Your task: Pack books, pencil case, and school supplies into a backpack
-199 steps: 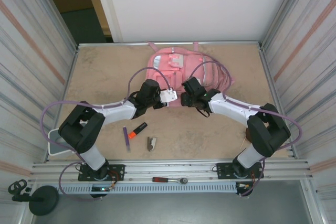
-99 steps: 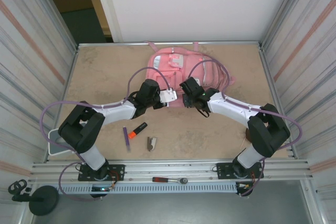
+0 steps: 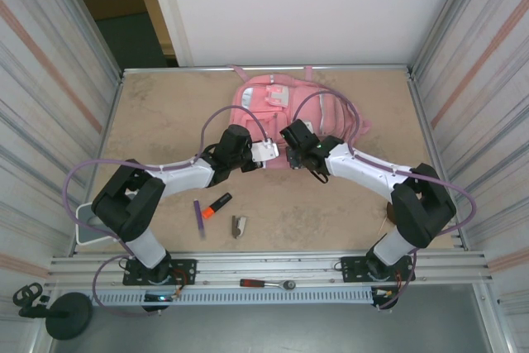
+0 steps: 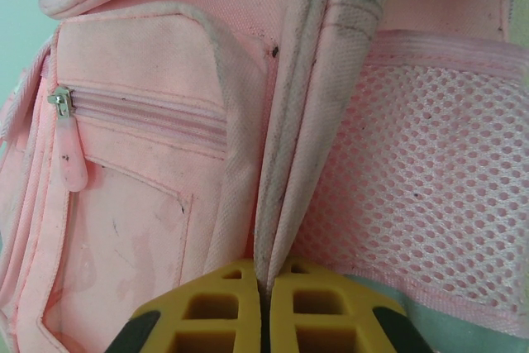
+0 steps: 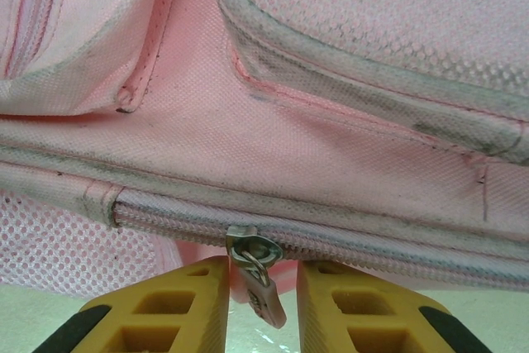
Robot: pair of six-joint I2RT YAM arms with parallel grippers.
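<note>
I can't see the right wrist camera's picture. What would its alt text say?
The right hand has two yellow fingers on either side of a small metal zipper pull, with narrow gaps left and right. The pull dangles from a closed zipper on a pink backpack. A pink mesh pocket shows at lower left.

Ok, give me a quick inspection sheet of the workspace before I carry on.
Surface: mottled tan tabletop.
Job's things: pink fabric backpack flat at far side; orange-and-black highlighter, thin purple pen, grey-brown clip loose near front.
Clutter: red-handled metal tool on front rail.
Grippers: left gripper shut on backpack fabric fold; right gripper part open astride metal zipper pull.
Cables: purple cables looped along both arms.
Surroundings: striped fabric curtains.
</note>
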